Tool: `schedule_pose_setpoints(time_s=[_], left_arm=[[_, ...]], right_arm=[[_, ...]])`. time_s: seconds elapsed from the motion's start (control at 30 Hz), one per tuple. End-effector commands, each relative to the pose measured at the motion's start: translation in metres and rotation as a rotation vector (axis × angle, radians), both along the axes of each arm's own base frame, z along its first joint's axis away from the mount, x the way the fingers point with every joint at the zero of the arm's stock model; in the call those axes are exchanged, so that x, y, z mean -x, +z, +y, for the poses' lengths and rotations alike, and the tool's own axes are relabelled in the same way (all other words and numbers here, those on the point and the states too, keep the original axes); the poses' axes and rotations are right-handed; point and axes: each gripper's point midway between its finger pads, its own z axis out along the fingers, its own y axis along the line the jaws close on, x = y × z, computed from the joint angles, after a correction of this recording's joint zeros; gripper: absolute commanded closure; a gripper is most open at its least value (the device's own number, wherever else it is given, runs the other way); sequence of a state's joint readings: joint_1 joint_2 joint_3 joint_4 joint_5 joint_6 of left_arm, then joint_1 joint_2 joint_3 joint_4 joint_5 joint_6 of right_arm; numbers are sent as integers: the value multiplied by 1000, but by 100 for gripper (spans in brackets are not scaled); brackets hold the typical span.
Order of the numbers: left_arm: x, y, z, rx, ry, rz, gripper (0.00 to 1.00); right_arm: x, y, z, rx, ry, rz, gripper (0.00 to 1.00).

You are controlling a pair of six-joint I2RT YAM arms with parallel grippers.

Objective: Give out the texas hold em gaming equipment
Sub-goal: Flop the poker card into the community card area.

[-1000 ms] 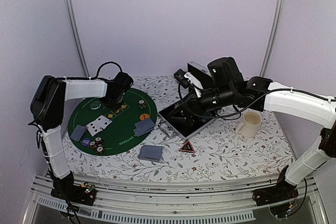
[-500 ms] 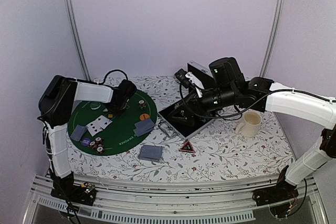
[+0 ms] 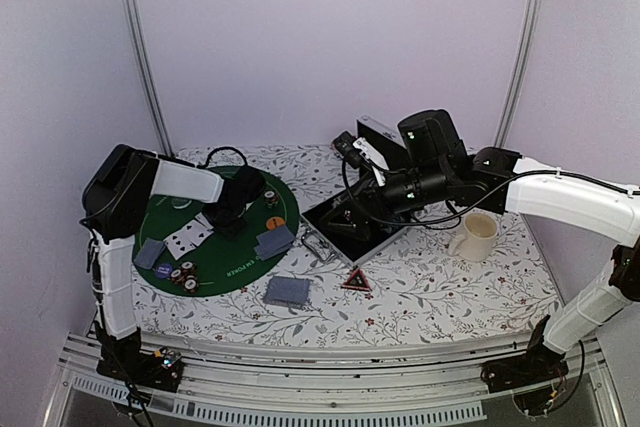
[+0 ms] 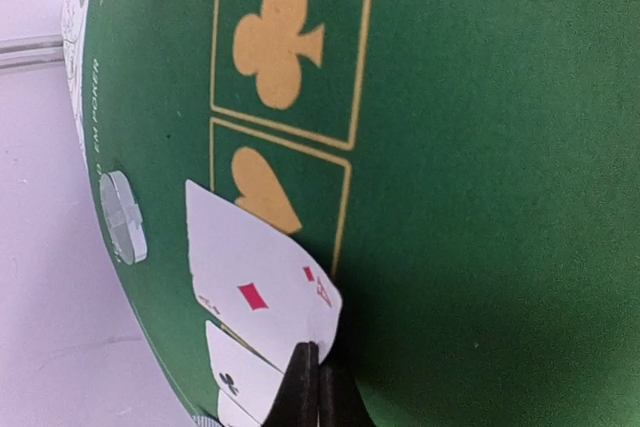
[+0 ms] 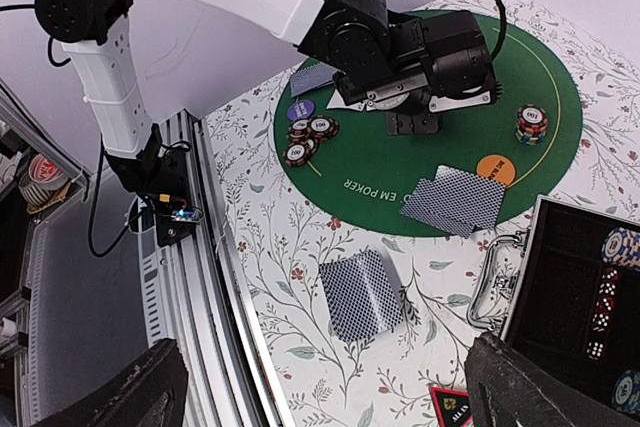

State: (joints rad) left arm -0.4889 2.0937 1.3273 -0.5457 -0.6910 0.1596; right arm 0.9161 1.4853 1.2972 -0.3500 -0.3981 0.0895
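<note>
My left gripper (image 3: 224,213) (image 4: 316,377) is shut, its tips low on the green poker mat (image 3: 240,252) at the edge of a face-up ace of diamonds (image 4: 255,282). That card overlaps a club card (image 4: 238,375). Both show as white cards in the top view (image 3: 188,237). My right gripper (image 3: 347,215) (image 5: 330,387) is open and empty, high above the table, right of a grey-blue deck (image 5: 362,294) (image 3: 287,291). Two face-down cards (image 5: 455,200) and an orange button (image 5: 497,169) lie on the mat. Chips (image 5: 305,137) sit near its front and a stack (image 5: 530,124) further back.
The open silver case (image 3: 352,225) (image 5: 600,277) with chips and dice lies right of the mat. A cream mug (image 3: 476,236) stands further right. A black-red triangle (image 3: 355,281) lies near the deck. A white disc (image 4: 125,215) sits at the mat's far edge.
My left gripper has moved from just above the mat's middle towards me and down with the ace of diamonds to the other face-up cards. The right arm and the other cards have not moved.
</note>
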Motion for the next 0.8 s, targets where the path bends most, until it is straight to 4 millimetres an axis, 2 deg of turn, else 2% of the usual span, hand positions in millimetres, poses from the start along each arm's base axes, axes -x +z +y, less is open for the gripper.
schedule_pose_setpoints(time_s=[0.0, 0.3, 0.4, 0.53, 0.67, 0.77], left_arm=[[15, -17, 3, -5, 31, 72, 100], [19, -18, -2, 42, 28, 89, 99], [21, -14, -6, 73, 32, 98, 83], [28, -1, -14, 143, 38, 116, 66], [36, 19, -21, 209, 41, 121, 60], [43, 45, -33, 291, 22, 106, 56]], right_arm=[[3, 13, -2, -37, 4, -24, 1], [3, 13, -3, -38, 2, -23, 1], [3, 11, -3, -33, -1, -17, 1], [-1, -1, -5, 4, -31, 7, 1], [-10, -16, -10, 68, -97, 41, 1], [-29, -40, -24, 185, -240, 70, 1]])
